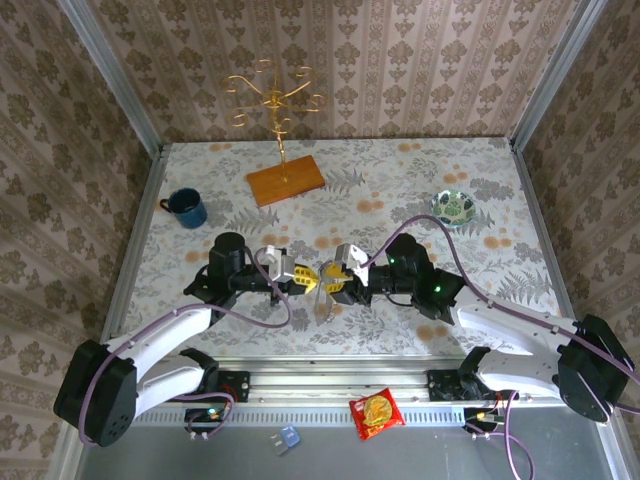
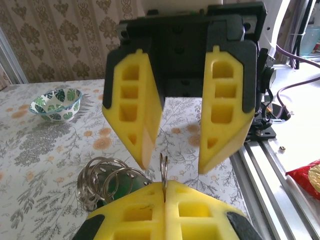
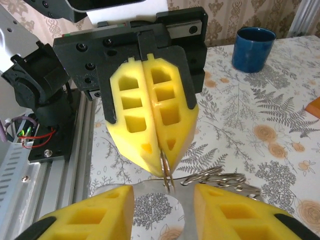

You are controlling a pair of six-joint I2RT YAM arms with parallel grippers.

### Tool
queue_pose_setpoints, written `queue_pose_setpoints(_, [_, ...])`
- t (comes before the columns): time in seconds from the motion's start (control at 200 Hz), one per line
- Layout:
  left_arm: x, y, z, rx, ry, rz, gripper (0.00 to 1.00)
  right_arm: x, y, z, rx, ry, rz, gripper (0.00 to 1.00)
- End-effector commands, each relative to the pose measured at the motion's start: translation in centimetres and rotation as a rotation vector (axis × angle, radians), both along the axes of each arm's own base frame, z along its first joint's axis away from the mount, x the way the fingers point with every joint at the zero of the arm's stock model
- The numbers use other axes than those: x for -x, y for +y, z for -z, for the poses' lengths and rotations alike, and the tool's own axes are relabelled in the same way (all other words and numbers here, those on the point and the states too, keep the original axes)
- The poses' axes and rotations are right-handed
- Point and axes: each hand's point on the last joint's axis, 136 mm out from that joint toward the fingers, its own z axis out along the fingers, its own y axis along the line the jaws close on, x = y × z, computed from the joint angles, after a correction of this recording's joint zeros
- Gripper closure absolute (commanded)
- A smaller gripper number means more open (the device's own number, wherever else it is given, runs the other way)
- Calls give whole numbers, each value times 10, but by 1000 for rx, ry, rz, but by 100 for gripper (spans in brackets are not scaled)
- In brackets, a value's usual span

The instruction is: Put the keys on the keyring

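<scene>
Pinching the keyring, with no key seen threaded yet

Holding the keyring (image 2: 163,171) edge-on above the surface (image 1: 420,170), the left fingers (image 2: 135,215) are pressed together on its thin metal loop, while the right fingers (image 2: 132,105) stand apart facing it. My judgement is that the threading is not finished, since no key can be made out on the pinched loop. The left wrist view shows a bunch of silvery rings (image 2: 106,179) hanging beside the loop, with something dark behind them that may be a key, and a leaf-patterned bowl (image 2: 55,102) beyond. The right wrist view adds a flat silvery piece (image 3: 165,200) low between the right fingers, which I cannot identify, and the blue mug (image 3: 254,47). The top view shows both arms meeting near the front edge.
</scene>
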Motion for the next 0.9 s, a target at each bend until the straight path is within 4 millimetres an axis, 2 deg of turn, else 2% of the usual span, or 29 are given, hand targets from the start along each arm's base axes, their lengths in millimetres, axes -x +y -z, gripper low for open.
queue_pose_setpoints(0.0, [6, -2, -5, 32, -10, 31, 100, -6, 5, -6, -45, -29, 32, 68])
queue_pose_setpoints(0.175, [7, -2, -5, 34, -9, 36, 100, -5, 6, -1, -32, -31, 28, 83])
queue_pose_setpoints(0.25, [7, -2, -5, 35, -9, 37, 100, -5, 6, -2, -35, -35, 27, 87])
queue_pose_setpoints(0.43, [7, -2, -5, 35, -9, 38, 100, -3, 8, -6, -43, -38, 12, 88])
queue_pose_setpoints(0.525, [6, -2, -5, 33, -11, 33, 100, -2, 9, -7, -43, -40, -2, 100])
queue_pose_setpoints(0.575, [3, -2, -5, 29, -9, 18, 100, -1, 9, -8, -39, -45, -9, 100])
queue_pose_setpoints(0.625, [0, -2, -4, 23, -13, -2, 90, 0, 9, -8, -21, -47, -14, 100])
queue_pose_setpoints(0.7, [-2, -1, -4, 10, -31, -21, 83, 0, 5, -7, 28, -56, -13, 100])
queue_pose_setpoints(0.895, [-1, 2, -4, -53, -67, -28, 79, 1, -4, 1, 201, -59, -34, 100])
